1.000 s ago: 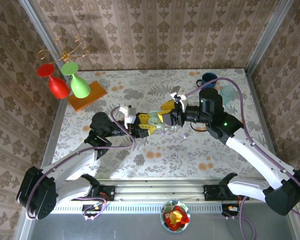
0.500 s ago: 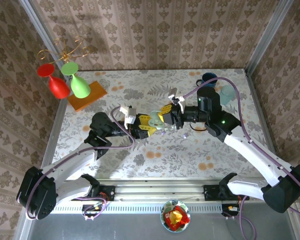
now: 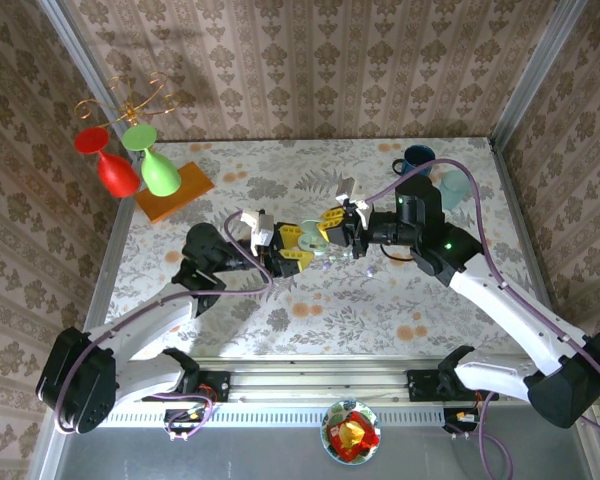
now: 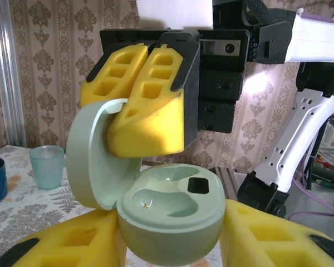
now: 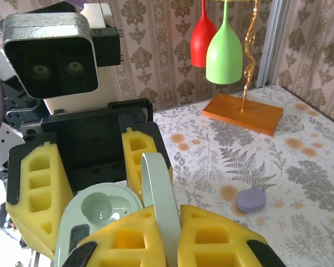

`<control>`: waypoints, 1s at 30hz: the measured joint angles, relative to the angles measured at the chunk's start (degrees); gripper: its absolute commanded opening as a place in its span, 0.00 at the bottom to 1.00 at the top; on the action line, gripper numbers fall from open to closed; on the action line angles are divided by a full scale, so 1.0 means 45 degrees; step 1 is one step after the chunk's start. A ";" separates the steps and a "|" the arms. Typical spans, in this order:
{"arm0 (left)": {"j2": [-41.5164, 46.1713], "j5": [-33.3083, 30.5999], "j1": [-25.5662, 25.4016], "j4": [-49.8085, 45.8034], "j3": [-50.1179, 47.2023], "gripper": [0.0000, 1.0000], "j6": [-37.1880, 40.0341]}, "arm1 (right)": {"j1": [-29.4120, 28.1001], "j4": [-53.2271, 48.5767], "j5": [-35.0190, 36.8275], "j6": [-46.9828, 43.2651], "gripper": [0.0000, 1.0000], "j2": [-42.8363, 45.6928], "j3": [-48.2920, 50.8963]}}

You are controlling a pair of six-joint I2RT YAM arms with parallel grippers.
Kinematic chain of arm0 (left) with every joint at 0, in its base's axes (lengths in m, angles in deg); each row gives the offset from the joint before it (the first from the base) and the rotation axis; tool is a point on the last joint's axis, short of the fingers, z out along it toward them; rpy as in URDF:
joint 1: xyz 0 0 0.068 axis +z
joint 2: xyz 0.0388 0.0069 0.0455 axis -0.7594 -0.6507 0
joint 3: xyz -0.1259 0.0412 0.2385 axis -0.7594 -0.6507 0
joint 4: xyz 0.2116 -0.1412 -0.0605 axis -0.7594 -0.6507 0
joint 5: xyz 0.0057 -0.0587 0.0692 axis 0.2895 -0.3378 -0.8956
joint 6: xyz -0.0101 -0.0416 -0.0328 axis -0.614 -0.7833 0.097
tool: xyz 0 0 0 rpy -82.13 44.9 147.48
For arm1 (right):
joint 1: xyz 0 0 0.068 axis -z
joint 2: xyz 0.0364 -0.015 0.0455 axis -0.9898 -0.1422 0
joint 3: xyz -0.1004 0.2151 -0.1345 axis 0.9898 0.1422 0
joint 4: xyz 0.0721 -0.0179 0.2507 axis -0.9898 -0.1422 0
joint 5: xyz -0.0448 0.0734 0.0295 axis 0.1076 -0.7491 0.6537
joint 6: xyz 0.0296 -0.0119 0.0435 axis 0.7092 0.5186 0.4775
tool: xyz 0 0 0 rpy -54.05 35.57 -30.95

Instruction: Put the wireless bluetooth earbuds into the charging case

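Our left gripper [image 4: 168, 242] clamps the mint charging case [image 4: 172, 214]; our right gripper [image 4: 125, 114], at twelve o'clock, pinches its lid [image 4: 89, 158].

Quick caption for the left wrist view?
Left gripper holds the open mint case while the right gripper pinches its raised lid.
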State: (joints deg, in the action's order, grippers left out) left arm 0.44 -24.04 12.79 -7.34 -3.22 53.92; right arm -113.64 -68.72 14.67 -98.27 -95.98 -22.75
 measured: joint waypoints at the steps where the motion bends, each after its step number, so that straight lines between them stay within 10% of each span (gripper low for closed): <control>1: -0.0024 -0.0010 0.0049 0.0000 0.0015 0.60 0.0000 | 0.0010 0.0024 0.0053 -0.0092 0.00 0.0068 0.0000; 14: -0.1015 0.0165 0.0243 0.0500 0.0034 0.76 -0.0121 | -0.0019 0.0646 0.0646 -0.0559 0.00 0.0345 0.0000; 30: -0.1229 0.0578 0.0243 0.1443 0.0092 0.71 -0.0724 | -0.0325 0.0753 0.1273 -0.1321 0.00 0.0044 0.0301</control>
State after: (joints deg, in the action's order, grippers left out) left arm -5.09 -21.44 13.88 -0.85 -2.80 50.66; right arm -115.10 -65.34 20.39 -104.21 -95.78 -21.39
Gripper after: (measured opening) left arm 0.747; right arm 0.093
